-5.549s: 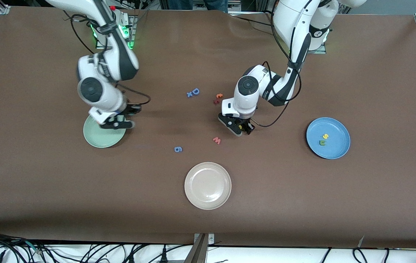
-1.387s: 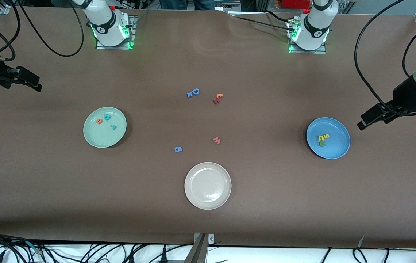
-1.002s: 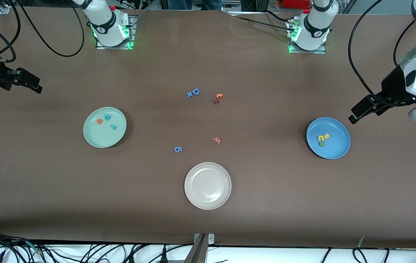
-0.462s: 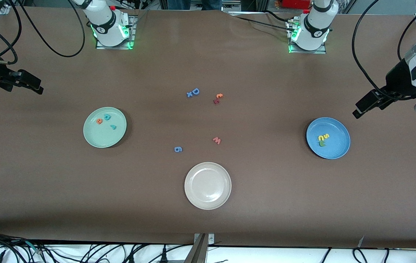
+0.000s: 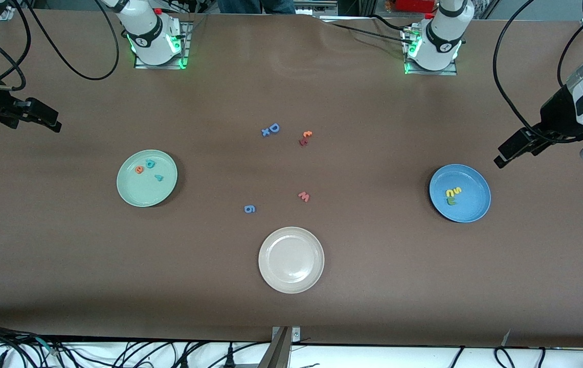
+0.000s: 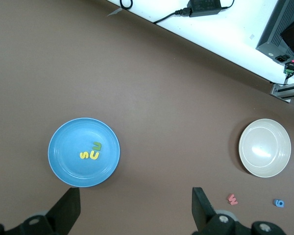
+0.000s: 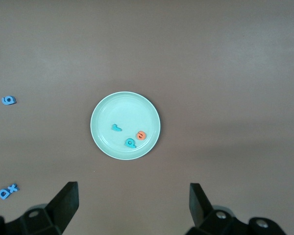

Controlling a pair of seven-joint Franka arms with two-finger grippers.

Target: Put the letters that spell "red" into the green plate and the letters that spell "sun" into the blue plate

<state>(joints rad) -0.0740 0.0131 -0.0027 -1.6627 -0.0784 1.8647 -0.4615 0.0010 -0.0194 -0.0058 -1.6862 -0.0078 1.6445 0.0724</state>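
The green plate (image 5: 143,192) (image 7: 110,111) lies toward the right arm's end of the table. In it are a teal "d" (image 5: 150,164) (image 7: 130,143), an orange "e" (image 5: 139,169) (image 7: 141,135) and a teal "r" (image 5: 158,177) (image 7: 116,128). The blue plate (image 5: 471,205) (image 6: 71,168) lies toward the left arm's end and holds a yellow "s" (image 5: 457,190) (image 6: 82,155), a yellow "u" (image 5: 448,193) (image 6: 93,155) and a green "n" (image 5: 451,201) (image 6: 96,146). My right gripper (image 5: 48,120) (image 7: 132,205) hangs open and empty over bare table at its end. My left gripper (image 5: 507,154) (image 6: 134,210) hangs open and empty over bare table beside the blue plate.
A beige-white plate (image 5: 291,278) (image 6: 257,164) sits nearest the front camera, mid-table. Loose letters lie in the middle: a blue "D" with a small "x" (image 5: 271,129) (image 7: 8,191), an orange and dark-red pair (image 5: 305,138), a salmon "w" (image 5: 304,196) (image 6: 232,199) and a blue "6" (image 5: 249,208) (image 7: 9,100).
Both arms have pulled back from the plates to the table's ends and now hang high. The blue plate has gained a letter. In the last second the left gripper shifted only slightly.
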